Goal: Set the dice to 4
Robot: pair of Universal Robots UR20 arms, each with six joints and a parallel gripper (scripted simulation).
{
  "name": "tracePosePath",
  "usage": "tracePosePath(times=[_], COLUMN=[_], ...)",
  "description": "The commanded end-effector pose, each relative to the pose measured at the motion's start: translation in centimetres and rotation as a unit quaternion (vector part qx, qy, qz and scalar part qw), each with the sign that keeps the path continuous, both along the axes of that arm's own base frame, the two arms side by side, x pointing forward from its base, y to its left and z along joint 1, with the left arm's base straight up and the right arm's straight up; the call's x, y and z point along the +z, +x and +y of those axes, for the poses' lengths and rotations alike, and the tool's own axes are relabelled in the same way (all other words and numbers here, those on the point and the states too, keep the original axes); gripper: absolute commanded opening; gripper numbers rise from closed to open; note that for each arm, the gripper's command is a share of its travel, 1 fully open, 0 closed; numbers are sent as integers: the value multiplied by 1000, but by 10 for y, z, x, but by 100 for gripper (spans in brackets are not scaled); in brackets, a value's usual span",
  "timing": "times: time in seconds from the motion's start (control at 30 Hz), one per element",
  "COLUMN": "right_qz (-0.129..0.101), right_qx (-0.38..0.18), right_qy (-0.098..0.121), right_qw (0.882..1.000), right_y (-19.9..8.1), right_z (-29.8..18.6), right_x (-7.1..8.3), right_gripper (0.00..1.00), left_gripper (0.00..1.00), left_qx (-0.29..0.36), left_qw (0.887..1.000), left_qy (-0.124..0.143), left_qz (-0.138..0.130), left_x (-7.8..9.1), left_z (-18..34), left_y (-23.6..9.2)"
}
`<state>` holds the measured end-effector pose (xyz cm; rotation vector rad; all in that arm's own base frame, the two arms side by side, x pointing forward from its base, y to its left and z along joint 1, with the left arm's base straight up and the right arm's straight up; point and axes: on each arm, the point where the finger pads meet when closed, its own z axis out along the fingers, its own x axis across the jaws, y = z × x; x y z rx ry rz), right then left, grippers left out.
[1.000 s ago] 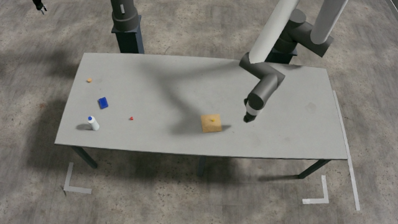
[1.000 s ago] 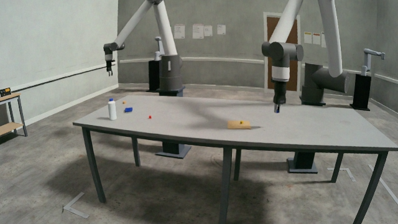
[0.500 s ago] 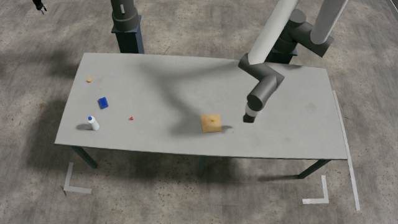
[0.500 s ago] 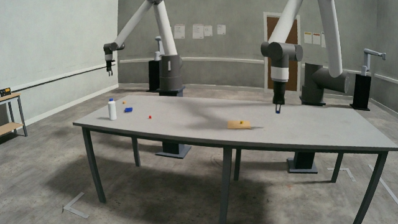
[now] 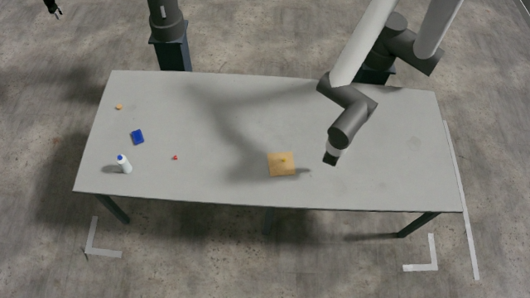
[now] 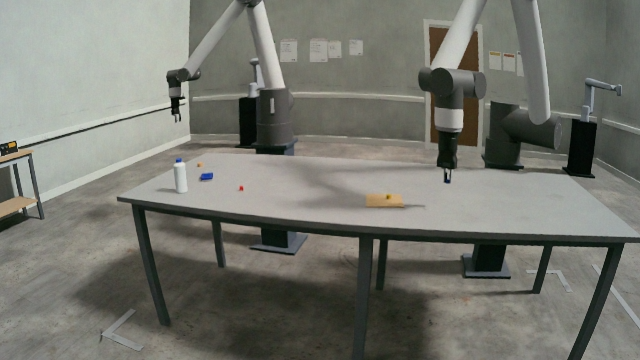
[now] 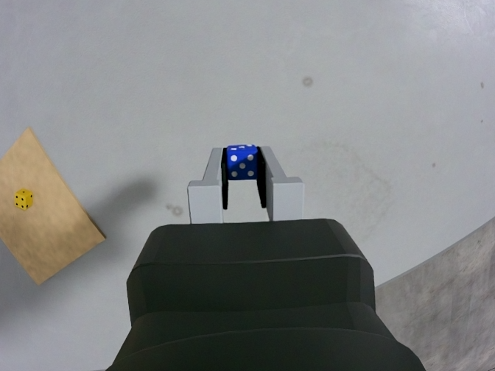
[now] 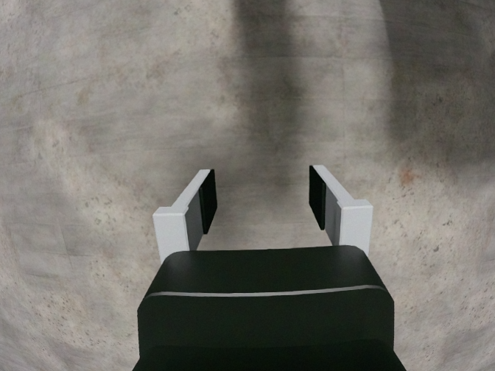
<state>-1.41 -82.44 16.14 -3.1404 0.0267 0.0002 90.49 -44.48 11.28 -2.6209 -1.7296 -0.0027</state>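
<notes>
Blue die [image 6: 447,179] [image 7: 241,163] (five showing) hangs beneath left pincer [image 5: 330,161] [image 6: 447,175] [image 7: 243,171].

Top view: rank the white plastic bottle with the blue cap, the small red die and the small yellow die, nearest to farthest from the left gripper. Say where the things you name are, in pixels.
1. Small yellow die [image 5: 283,160] [image 6: 388,196] [image 7: 23,199]: on the tan square mat [image 5: 274,169] [image 6: 375,202] [image 7: 51,243], just picture-left of the left gripper [image 5: 330,161] [image 6: 447,178] [image 7: 241,165].
2. Small red die [image 5: 175,157] [image 6: 241,188]: off the mat, farther left.
3. White plastic bottle [image 5: 125,165] [image 6: 180,179]: near the table's left end.
</notes>
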Motion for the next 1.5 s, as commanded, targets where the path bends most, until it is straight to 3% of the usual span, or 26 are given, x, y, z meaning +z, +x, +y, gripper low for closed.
tracePosePath(times=[0.0,0.27,0.53,0.63,0.7,0.8,1.0,1.03,1.07,1.17,1.23,1.4,1.47], right_qz=[0,0,0,0,0,0,0,0,0,0,0,0,0], right_qx=[0,0,0,0,0,0,0,0,0,0,0,0,0], right_qy=[0,0,0,0,0,0,0,0,0,0,0,0,0], right_qw=[1000,1000,1000,1000,1000,1000,1000,1000,1000,1000,1000,1000,1000], right_y=[0,0,0,0,0,0,0,0,0,0,0,0,0], right_z=[0,0,0,0,0,0,0,0,0,0,0,0,0], right_x=[1,1,1,1,1,1,1,1,1,1,1,1,1], right_gripper=[100,100,100,100,100,100,100,100,100,100,100,100,100], left_gripper=[34,34,34,34,34,34,34,34,34,34,34,34,34], left_qx=[-25,-26,-26,-26,-25,-25,-25,-25,-25,-25,-24,-24,-23], left_qw=[1000,1000,990,989,980,974,951,951,942,941,923,904,887], left_qy=[-1,-7,-59,-61,-83,-95,-130,-130,-140,-141,-161,-179,-193], left_qz=[0,-14,-127,-130,-179,-205,-281,-281,-303,-305,-350,-388,-419], left_x=[1,0,-1,-1,-1,-2,-3,-3,-2,-2,-3,-3,-3], left_z=[0,0,2,2,3,2,3,3,4,4,5,5,6], left_y=[1,1,-1,-1,-3,-3,-5,-5,-6,-6,-7,-7,-9])
